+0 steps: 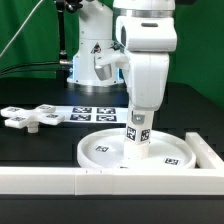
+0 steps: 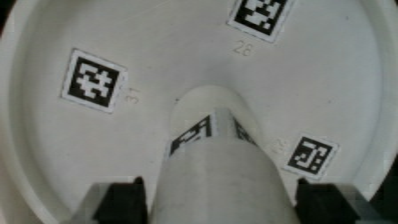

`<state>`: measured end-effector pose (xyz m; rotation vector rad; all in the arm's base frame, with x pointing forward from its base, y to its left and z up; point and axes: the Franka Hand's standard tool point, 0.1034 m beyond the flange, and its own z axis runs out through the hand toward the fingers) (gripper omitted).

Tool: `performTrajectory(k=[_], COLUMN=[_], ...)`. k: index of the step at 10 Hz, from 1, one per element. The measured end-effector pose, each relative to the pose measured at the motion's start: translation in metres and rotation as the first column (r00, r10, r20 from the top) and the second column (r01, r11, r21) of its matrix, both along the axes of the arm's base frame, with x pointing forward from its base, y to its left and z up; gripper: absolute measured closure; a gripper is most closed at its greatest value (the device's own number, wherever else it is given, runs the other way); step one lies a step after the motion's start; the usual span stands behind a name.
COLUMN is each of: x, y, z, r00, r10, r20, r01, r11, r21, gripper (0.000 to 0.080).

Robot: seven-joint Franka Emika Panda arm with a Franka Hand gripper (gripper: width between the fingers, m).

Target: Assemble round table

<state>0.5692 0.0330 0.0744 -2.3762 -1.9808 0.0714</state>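
Observation:
The large round rimmed disc [image 1: 135,150] lies flat on the black table near the front, against the white border wall. The short cylindrical post [image 1: 136,137] stands upright on the disc's middle, tags on its side. My gripper [image 1: 137,117] comes down from above and is shut on the post's upper part. In the wrist view the post [image 2: 217,150] runs between my two dark fingers [image 2: 326,203] toward the disc [image 2: 160,45], which fills the picture with its tags. The cross-shaped piece [image 1: 32,117] lies on the table at the exterior view's left.
The marker board [image 1: 98,112] lies flat behind the disc. The long white border wall [image 1: 60,178] runs along the front, with a side wall [image 1: 207,150] at the exterior view's right. The arm's base stands at the back.

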Motion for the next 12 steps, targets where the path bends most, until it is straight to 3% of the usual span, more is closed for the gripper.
performTrajectory(k=[4, 6, 10, 12], x=[-0.0022, -0.0023, -0.003, -0.0052], y=[0.0016, 0.0026, 0.0031, 0.0027], z=[-0.0007, -0.0005, -0.0004, -0.001], r00=[0.903, 0.859, 0.693, 0.474], r10=[-0.429, -0.512, -0.721, -0.881], r20=[-0.001, 0.001, 0.004, -0.004], r01=[0.429, 0.512, 0.72, 0.88], r11=[0.903, 0.859, 0.693, 0.473], r21=[-0.017, -0.023, -0.041, -0.043], gripper=[0.0393, 0.0392, 0.0392, 0.0392])
